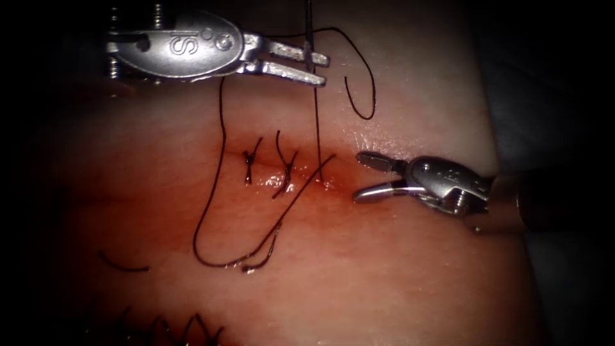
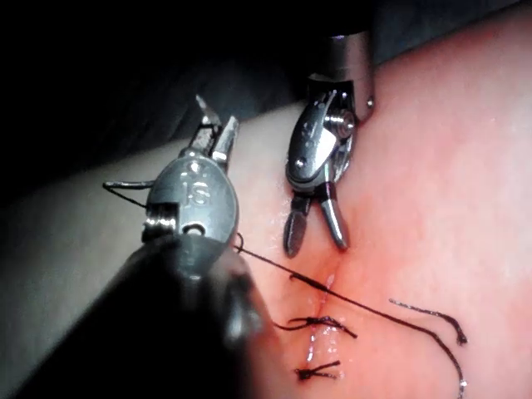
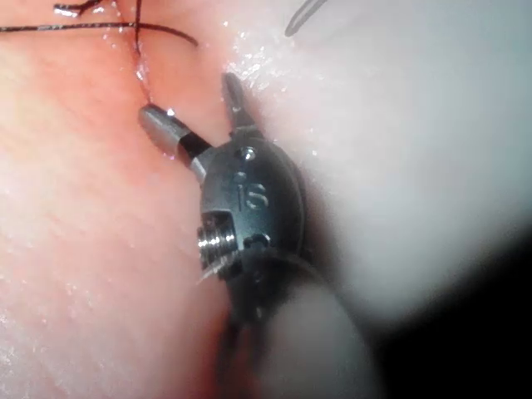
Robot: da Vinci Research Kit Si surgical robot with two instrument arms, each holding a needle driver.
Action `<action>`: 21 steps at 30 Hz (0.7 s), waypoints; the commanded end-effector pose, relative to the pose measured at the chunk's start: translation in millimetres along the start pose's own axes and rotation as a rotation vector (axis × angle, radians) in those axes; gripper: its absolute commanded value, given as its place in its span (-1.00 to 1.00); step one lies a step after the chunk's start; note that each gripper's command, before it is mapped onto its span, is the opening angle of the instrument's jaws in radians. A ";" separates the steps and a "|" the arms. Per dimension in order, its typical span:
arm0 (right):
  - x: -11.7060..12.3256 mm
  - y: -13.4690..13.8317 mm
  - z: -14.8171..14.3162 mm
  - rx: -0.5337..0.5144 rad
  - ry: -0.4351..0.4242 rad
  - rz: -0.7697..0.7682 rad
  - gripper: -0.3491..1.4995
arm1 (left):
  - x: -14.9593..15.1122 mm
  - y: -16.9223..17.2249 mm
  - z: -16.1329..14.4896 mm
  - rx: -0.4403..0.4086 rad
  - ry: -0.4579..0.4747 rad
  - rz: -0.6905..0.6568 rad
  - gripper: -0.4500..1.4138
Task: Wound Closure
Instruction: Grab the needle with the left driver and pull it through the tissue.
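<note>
Nearest the endoscope, at the bottom left of the frame, a row of older dark stitches [image 1: 170, 330] sits in the tissue [image 1: 397, 282]. Just above it, at the lower left, lies a short cut end of thread [image 1: 122, 266], loose and well apart from the work.

Next comes the working thread [image 1: 208, 192]. It lies in a long slack loop on the left side of the cut, sweeps round through the lower centre, and climbs back up to the cut [image 1: 266, 181]. Red fluid [image 1: 333, 192] pools along the wound.

On the cut, two knotted stitches [image 1: 250, 166] stand side by side with trimmed tails. To their right a third pass of thread enters the tissue and carries no visible knot. In my judgement, two stitches are finished, a third is placed but untied, and the right end of the cut is not yet closed.

At that right end is the right tool [image 1: 357, 175], jaws spread wide and holding nothing, tips just beside the wound.

Farthest, at the upper left, is the left tool [image 1: 325, 71]. Its jaws are slightly parted, and a taut strand rising from the third pass crosses them; no firm grip is evident.

I cannot pick out the needle with confidence.
</note>
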 end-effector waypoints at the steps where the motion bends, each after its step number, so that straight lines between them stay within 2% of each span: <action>1: -0.3 -0.1 0.9 0.002 0.001 0.002 0.82 | 0.0 -0.7 0.5 0.002 0.000 0.008 -1.00; 5: -0.1 0.0 1.0 0.001 0.001 -0.002 0.82 | 1.1 -1.2 0.5 0.006 -0.004 0.018 -1.00; 8: 0.2 0.0 0.8 0.002 -0.001 0.043 0.82 | 0.6 -0.5 1.0 0.008 -0.011 0.026 -1.00; 18: 3.1 -0.5 -0.8 0.024 0.040 0.200 0.80 | -6.5 5.9 4.5 0.048 -0.078 0.088 -1.00; 21: 4.4 -1.0 -1.7 0.038 0.065 0.292 0.69 | -8.3 7.7 5.4 0.056 -0.096 0.105 -1.00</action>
